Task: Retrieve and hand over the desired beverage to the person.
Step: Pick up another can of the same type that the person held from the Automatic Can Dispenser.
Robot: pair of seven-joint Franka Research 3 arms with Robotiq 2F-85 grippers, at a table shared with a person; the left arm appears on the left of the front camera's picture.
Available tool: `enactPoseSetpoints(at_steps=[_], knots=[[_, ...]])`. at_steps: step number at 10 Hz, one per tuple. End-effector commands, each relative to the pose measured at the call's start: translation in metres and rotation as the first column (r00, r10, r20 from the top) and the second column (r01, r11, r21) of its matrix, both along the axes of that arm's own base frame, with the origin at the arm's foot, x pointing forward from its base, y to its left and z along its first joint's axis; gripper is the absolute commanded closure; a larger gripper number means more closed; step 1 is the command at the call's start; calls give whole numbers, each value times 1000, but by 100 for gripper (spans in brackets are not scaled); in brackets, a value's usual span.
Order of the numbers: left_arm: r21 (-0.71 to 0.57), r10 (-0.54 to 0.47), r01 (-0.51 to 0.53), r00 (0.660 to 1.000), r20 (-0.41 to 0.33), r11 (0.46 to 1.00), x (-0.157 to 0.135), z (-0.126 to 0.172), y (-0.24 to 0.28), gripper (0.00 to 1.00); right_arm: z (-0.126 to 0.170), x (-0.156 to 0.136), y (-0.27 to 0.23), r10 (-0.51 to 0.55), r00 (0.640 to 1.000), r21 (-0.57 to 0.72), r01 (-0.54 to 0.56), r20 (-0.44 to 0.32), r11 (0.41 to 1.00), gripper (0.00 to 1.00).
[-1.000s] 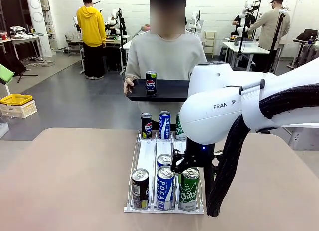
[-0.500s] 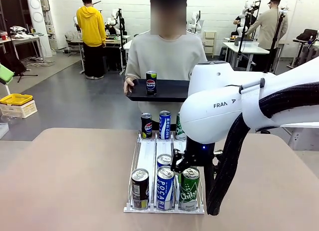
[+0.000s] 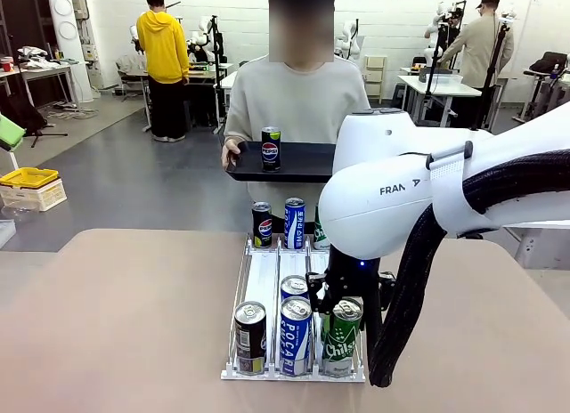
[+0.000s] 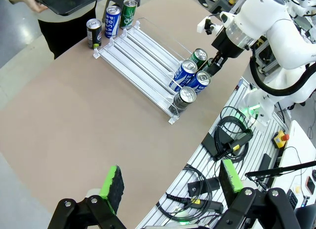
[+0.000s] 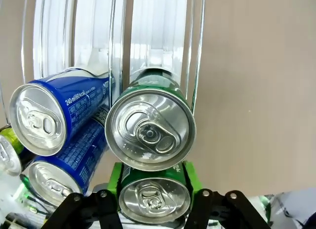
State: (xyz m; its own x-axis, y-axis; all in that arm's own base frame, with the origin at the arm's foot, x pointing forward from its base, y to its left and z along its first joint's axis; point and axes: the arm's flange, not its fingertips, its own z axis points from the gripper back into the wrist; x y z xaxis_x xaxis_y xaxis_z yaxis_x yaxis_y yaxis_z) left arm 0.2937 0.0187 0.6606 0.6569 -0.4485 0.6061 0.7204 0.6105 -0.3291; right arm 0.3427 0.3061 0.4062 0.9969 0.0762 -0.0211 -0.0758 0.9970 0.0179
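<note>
The right gripper (image 3: 343,299) is clenched around a green can (image 3: 339,335) at the near end of the right lane of the clear rack (image 3: 259,279) on the table (image 3: 116,324); in the right wrist view the green pads (image 5: 114,178) press both sides of this can (image 5: 154,197), and a second green can (image 5: 149,128) lies just behind it in the same lane. In the middle lane two blue cans (image 3: 295,333) stand one behind the other, and a dark can (image 3: 250,336) stands at the near end of the left lane. At the far end of the rack are three more cans: dark, blue and green. The person (image 3: 297,97) stands at the far side and holds a black tray (image 3: 294,161) with a dark can (image 3: 270,148) upright on it. The left gripper (image 4: 170,182) hangs released above the table edge, well apart from the rack, with nothing between its fingers
</note>
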Motion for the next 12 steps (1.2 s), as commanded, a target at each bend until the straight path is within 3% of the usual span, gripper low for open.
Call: enactPoseSetpoints(at_steps=[1, 4, 5, 6, 8, 12], knots=[[-15, -16, 16, 1000, 6, 1000, -1, 0, 1, 0, -4, 2, -2, 15, 1000, -5, -15, 2, 1000, 98], [-15, -16, 16, 1000, 6, 1000, -1, 0, 1, 0, -3, 0, -1, 23, 1000, -6, -23, -1, 1000, 100], [-15, -16, 16, 1000, 6, 1000, -1, 0, 1, 0, 4, -6, 2, -41, 999, -47, 40, -14, 998, 61], [-15, -16, 16, 1000, 6, 1000, -1, 0, 1, 0, 18, -18, 6, -24, 1000, -47, 24, -17, 999, 61], [-15, -16, 16, 1000, 6, 1000, -1, 0, 1, 0, 67, -48, 10, 19, 1000, -67, -18, 7, 998, 61], [-15, -16, 16, 1000, 6, 1000, -1, 0, 1, 0, 223, -93, 19, -56, 995, -96, 64, 82, 993, 61]])
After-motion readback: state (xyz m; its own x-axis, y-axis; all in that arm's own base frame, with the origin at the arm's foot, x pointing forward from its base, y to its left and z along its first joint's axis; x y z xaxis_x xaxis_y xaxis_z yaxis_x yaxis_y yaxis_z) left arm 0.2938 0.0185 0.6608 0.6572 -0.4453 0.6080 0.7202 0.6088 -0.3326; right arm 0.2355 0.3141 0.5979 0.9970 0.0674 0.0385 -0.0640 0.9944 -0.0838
